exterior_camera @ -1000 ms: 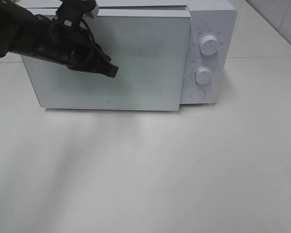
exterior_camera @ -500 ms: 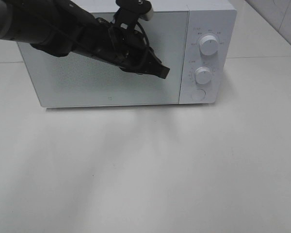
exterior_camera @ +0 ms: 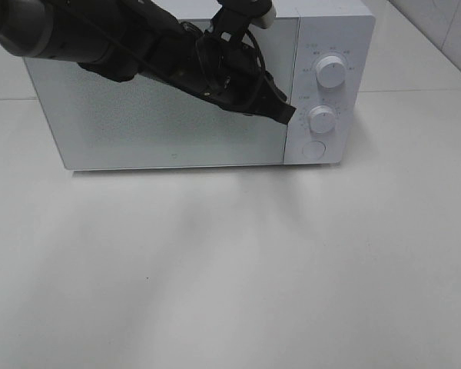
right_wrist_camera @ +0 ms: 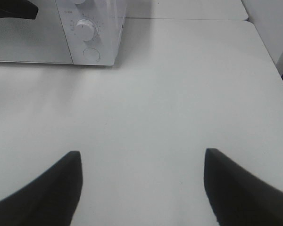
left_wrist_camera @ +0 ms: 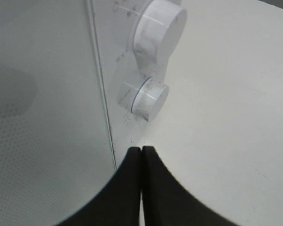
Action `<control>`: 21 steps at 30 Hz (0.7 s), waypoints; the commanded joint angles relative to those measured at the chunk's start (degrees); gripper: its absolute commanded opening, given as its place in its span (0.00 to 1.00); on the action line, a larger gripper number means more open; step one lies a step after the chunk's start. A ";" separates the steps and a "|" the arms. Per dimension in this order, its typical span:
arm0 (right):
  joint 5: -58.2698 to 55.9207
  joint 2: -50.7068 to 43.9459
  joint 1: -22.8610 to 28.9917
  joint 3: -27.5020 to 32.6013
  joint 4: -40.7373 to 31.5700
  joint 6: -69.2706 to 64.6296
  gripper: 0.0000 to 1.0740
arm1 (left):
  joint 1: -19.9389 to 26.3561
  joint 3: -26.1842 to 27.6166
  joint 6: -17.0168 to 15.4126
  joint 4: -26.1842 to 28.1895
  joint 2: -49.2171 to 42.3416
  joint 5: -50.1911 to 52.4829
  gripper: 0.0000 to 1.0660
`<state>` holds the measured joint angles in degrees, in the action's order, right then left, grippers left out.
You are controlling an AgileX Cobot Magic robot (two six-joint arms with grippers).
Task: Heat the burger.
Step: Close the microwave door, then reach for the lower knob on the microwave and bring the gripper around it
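Observation:
The burger is out of view. The white microwave (exterior_camera: 334, 31) stands at the back of the table with its door (exterior_camera: 138, 123) flush against the body. My left gripper (exterior_camera: 286, 117) is shut and empty, its tips at the door's right edge beside the lower knob (exterior_camera: 322, 120). In the left wrist view the two black fingers (left_wrist_camera: 132, 188) press together just below the lower knob (left_wrist_camera: 148, 96) and the door seam. My right gripper (right_wrist_camera: 141, 183) is open and empty, hovering over bare table well away from the microwave (right_wrist_camera: 92, 28).
The microwave's control panel carries an upper knob (exterior_camera: 331, 72) and a round button (exterior_camera: 313, 150). The white table (exterior_camera: 238, 269) stretches in front of it. A table seam and a wall run along the far right (exterior_camera: 446, 46).
The microwave door went from ajar to flush shut. My left gripper swept rightwards across the door, from its left part to its right edge by the knobs. The right gripper stayed put.

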<state>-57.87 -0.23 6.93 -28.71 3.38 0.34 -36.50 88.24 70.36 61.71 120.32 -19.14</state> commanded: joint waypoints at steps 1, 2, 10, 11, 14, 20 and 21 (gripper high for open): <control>0.52 -1.38 -0.11 0.00 -0.29 0.34 0.64 | 2.12 1.49 1.66 -1.89 0.11 2.98 0.00; 0.52 -1.38 -0.11 0.00 -0.29 0.34 0.64 | 2.12 1.49 1.49 -3.21 0.00 1.09 0.00; 0.52 -1.38 -0.11 0.00 -0.29 0.34 0.64 | 2.18 1.49 -10.54 -16.84 -2.64 -8.54 0.00; 0.52 -1.38 -0.11 0.00 -0.29 0.34 0.64 | 2.18 1.49 -10.54 -16.84 -2.64 -8.54 0.00; 0.52 -1.38 -0.11 0.00 -0.29 0.34 0.64 | 2.18 1.49 -23.03 -28.13 -5.44 -13.69 0.00; 0.52 -1.38 -0.11 0.00 -0.29 0.34 0.64 | 2.18 1.49 -42.80 -42.74 -10.60 -23.95 0.00; 0.52 -1.38 -0.11 0.00 -0.29 0.34 0.64 | 2.18 1.49 -42.80 -42.74 -10.60 -23.95 0.00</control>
<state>-57.87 -0.23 6.93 -28.71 3.38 0.34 -34.26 89.27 30.83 20.97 110.52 -41.25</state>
